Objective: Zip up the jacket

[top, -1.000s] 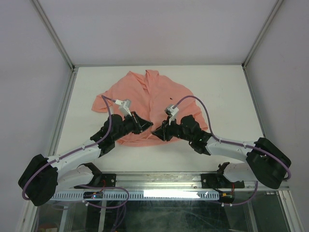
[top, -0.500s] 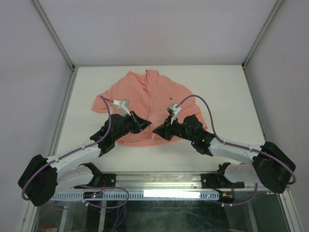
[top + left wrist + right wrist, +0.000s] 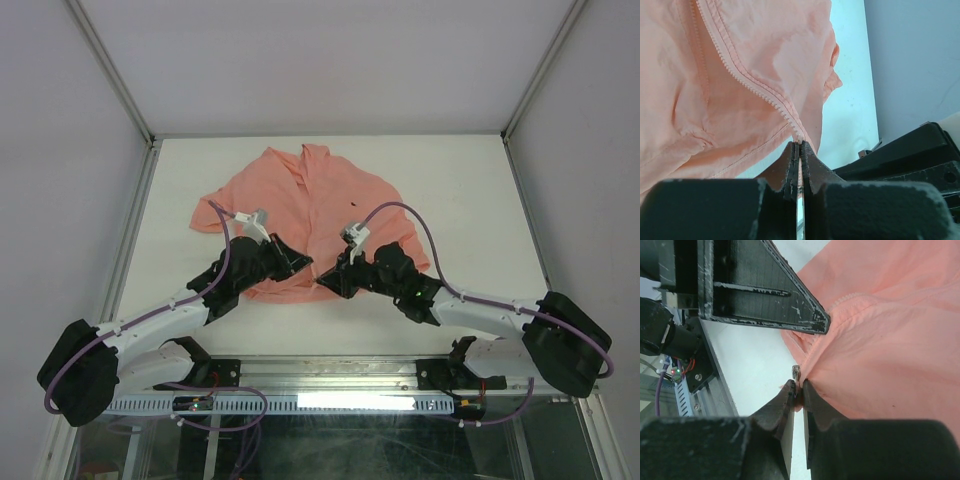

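Note:
The salmon-pink jacket lies wrinkled on the white table, collar to the far side, its centre front open. My left gripper is at the near hem. In the left wrist view it is shut on the lower end of one zipper tape, and the zipper teeth run up and away from it. My right gripper is just beside it. In the right wrist view it is shut on the other front edge at the hem, right by the small metal slider.
The white table has grey walls on the left, far and right sides. The left gripper's black finger hangs close above the right gripper. The right arm's black body is beside the left gripper. The metal frame rail runs along the near edge.
Both grippers have shifted slightly nearer at the hem and stayed close together. The right arm's elbow has swung a little. The jacket's lower centre has been drawn in slightly.

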Controlling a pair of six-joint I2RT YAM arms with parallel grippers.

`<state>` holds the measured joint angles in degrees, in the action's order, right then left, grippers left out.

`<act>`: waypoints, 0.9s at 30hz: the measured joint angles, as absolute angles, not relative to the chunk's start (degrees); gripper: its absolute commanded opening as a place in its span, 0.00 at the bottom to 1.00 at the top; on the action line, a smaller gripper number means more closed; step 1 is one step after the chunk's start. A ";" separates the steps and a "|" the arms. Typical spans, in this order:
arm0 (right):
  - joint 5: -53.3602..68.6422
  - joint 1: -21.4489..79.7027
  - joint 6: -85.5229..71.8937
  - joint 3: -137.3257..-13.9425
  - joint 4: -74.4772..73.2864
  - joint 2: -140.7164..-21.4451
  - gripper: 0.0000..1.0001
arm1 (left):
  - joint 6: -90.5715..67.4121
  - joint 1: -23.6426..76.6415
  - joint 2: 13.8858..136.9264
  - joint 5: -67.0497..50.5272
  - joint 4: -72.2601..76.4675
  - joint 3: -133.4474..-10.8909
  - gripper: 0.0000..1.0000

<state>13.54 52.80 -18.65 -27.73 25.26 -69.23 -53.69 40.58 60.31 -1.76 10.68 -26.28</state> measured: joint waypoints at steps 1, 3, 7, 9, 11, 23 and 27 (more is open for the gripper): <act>13.43 52.95 -18.63 -27.70 24.80 -69.36 0.13 | -53.95 40.58 60.29 -1.76 10.37 -26.30 0.00; 13.23 53.19 -18.63 -27.70 23.62 -69.52 0.13 | -54.46 40.58 60.23 -1.76 9.78 -26.33 0.00; 13.32 53.49 -18.65 -27.70 20.91 -69.52 0.40 | -54.72 40.53 59.48 -1.23 8.75 -26.33 0.00; 15.73 53.65 -17.08 -27.73 18.50 -69.52 0.44 | -54.70 40.49 58.96 -0.34 9.02 -26.33 0.00; 17.50 53.93 -15.86 -27.73 16.67 -69.52 0.48 | -54.68 40.45 58.43 0.12 9.32 -26.33 0.00; 16.75 51.31 -15.00 -27.68 15.66 -66.22 0.60 | -50.30 40.45 55.77 -1.61 10.68 -26.33 0.00; 17.34 48.66 -15.77 -27.51 20.38 -66.06 0.63 | -49.63 40.45 55.90 -4.38 12.05 -26.33 0.00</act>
